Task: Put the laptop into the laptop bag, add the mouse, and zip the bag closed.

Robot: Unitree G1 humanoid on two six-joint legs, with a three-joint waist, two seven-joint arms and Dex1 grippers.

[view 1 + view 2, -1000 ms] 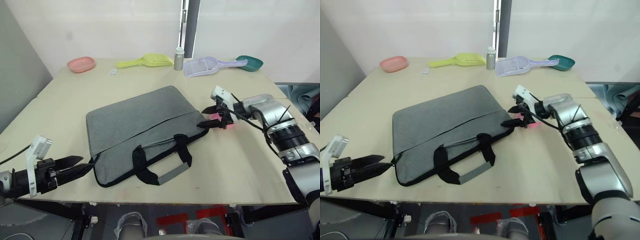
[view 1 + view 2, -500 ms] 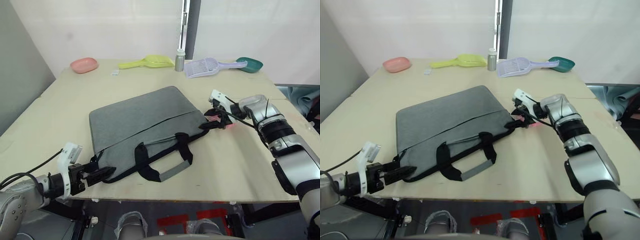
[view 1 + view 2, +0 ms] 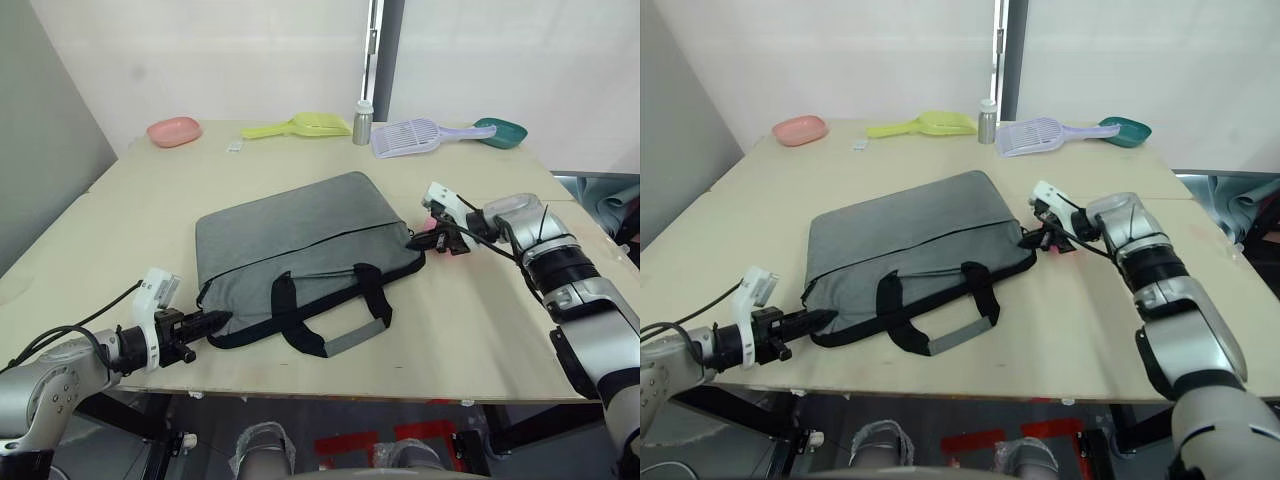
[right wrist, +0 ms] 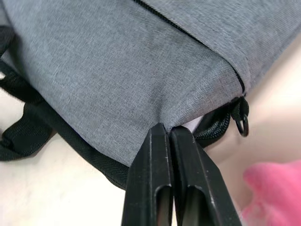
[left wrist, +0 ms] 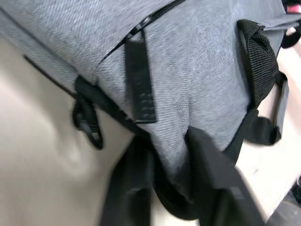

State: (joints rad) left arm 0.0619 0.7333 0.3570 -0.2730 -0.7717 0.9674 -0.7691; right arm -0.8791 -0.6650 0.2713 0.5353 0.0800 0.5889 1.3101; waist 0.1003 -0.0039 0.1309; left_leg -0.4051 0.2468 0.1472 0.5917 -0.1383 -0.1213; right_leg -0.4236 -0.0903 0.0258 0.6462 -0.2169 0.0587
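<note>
The laptop bag [image 3: 300, 240] lies flat in the middle of the worktop [image 3: 480, 330], with its black strap handles [image 3: 330, 310] on the near side; the bag is grey with black edges, and a black zip line runs across its top face; the left hand [image 3: 212, 322] is at the near left corner of the bag, and its two black fingers [image 5: 207, 183] are pinched on that corner, one on each side of the grey cloth; a small black tab [image 5: 138, 80] and a black ring [image 5: 89, 129] sit on the bag close to that corner; the right hand [image 3: 418, 240] is at the right corner of the bag, and its fingers [image 4: 155, 188] are pressed tight together with the tips touching the grey cloth; I cannot tell if any cloth is caught between them; a small metal ring [image 4: 241, 126] hangs at that corner; a pink soft thing [image 4: 270, 188] lies on the worktop just beside the right hand; along the far edge of the worktop, well apart from the bag, are a pink dish [image 3: 173, 131], a yellow scoop [image 3: 300, 125], a small grey bottle [image 3: 362, 121], a pale purple scoop [image 3: 420, 134] and a green bowl [image 3: 500, 131].
</note>
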